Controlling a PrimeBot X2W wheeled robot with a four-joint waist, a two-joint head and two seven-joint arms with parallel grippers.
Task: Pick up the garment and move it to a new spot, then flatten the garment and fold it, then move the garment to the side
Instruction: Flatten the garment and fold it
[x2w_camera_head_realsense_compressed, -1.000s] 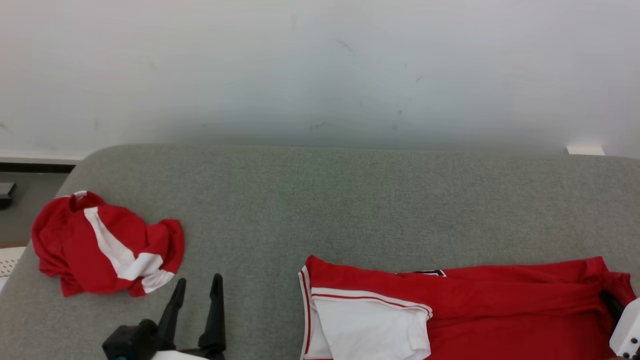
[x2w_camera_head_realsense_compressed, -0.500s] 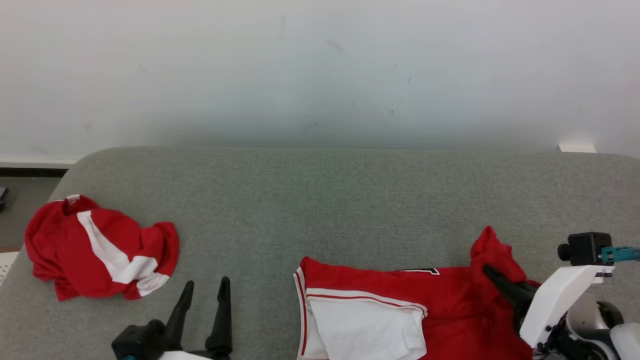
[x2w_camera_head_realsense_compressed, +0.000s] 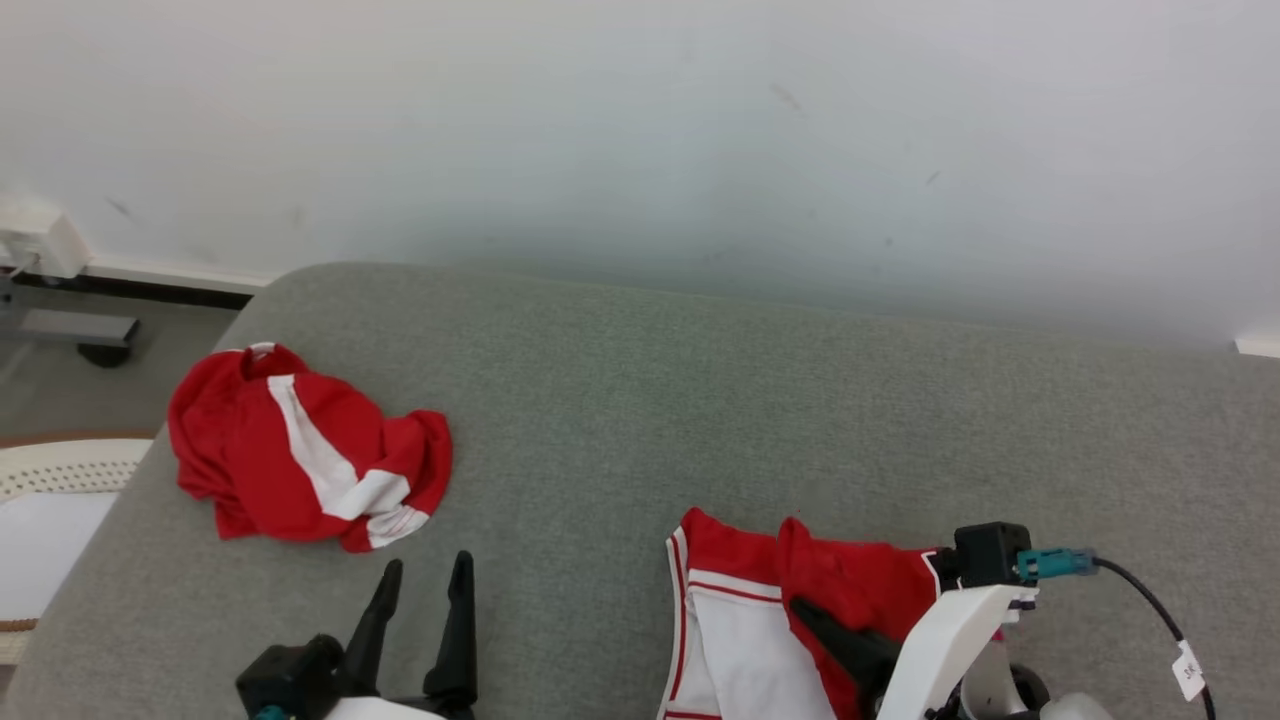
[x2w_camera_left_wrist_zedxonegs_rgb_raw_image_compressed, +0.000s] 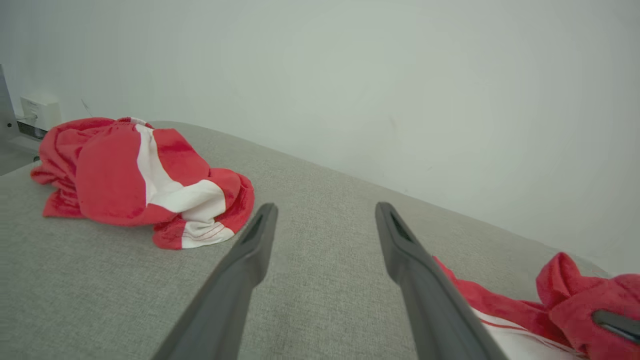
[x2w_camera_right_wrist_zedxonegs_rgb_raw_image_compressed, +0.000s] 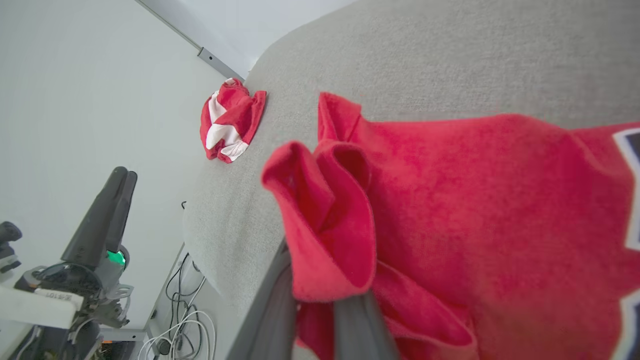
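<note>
My right gripper (x2w_camera_head_realsense_compressed: 815, 620) is pinching a raised red fold of the garment (x2w_camera_head_realsense_compressed: 850, 585), which lies bunched at the near edge of the grey cushion (x2w_camera_head_realsense_compressed: 640, 400), right of middle. I judge that hold is for carrying the fold across. My left gripper (x2w_camera_head_realsense_compressed: 427, 562) hangs spread and empty by the same edge, apart from the crumpled red-and-white shirt (x2w_camera_head_realsense_compressed: 300, 450) near the left edge.

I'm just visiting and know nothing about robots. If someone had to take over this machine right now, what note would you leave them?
Left gripper: open, empty, over the grey cushion.
Right gripper: shut on a red end of the red-and-white garment, raised over the rest of it near the cushion's front edge.
A second red-and-white garment lies crumpled to the left, apart from both grippers.
Done: garment grasped, fold seemingly begun.
Left: lay the end down, finish folding, move it aside.
</note>
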